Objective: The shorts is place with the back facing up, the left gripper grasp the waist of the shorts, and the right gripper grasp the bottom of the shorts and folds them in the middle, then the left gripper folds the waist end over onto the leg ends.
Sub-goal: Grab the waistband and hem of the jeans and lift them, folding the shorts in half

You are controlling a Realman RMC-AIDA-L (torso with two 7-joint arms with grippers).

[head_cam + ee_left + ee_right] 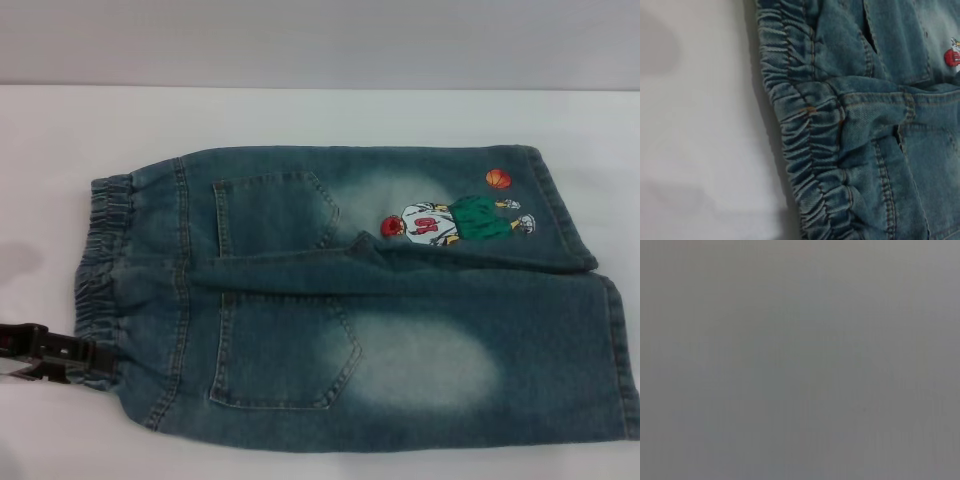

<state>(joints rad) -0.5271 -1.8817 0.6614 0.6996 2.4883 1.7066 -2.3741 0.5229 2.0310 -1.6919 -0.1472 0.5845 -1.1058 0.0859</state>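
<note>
Left gripper (60, 357): cut by the head view's left edge; finger state unreadable.
Shorts (380, 310): near leg end cropped at the right edge.
Waist (805, 150): runs off the left wrist view.
Right wrist view: featureless grey blur.

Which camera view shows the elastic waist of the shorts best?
The left wrist view: the waist crosses it from top to bottom with clear puckers. The head view shows the whole waist smaller, the left gripper at its near end. The right wrist view shows none.
</note>
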